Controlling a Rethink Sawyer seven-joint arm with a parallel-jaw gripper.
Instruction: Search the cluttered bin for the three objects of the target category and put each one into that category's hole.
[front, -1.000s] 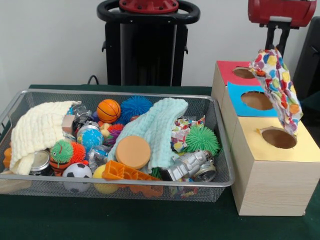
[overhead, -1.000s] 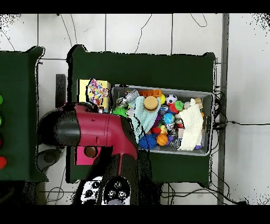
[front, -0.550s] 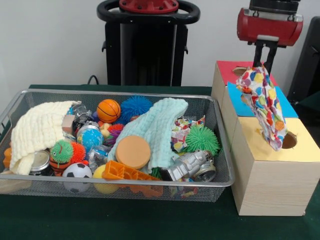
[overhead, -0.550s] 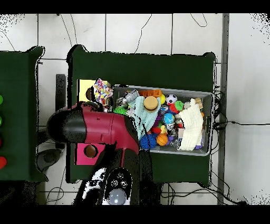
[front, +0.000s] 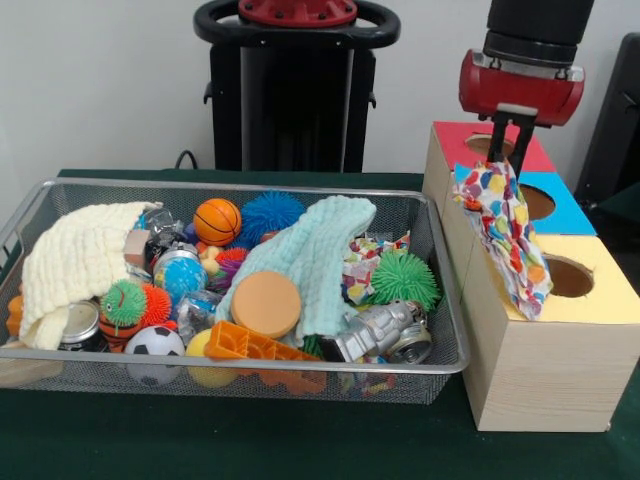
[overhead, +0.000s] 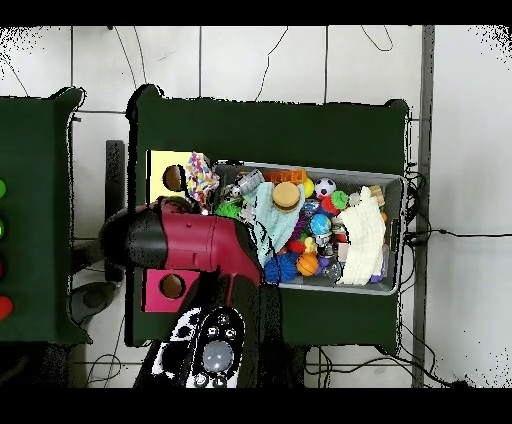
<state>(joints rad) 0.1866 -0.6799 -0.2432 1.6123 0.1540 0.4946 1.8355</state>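
My gripper (front: 511, 158) is shut on a cloth with many-coloured dots (front: 506, 232), which hangs over the bin-side edge of the wooden box (front: 545, 365), between its blue and yellow parts. The box top has a red hole (front: 487, 146), a blue hole (front: 538, 203) and a yellow hole (front: 568, 276). From above, the dotted cloth (overhead: 203, 179) lies beside the yellow hole (overhead: 172, 178), and the red arm (overhead: 190, 241) hides the blue part. A cream cloth (front: 75, 260) and a mint cloth (front: 310, 252) lie in the wire bin (front: 240, 366).
The bin also holds balls, spiky toys, an orange disc (front: 265, 303), an orange grid piece, a silver figure (front: 378, 331) and cans. A black stand (front: 295, 90) rises behind the bin. Green cloth covers the table (front: 300, 440).
The gripper has carried the dotted cloth from over the yellow hole toward the bin, and it now hangs at the box's bin-side edge. The bin's contents have not moved.
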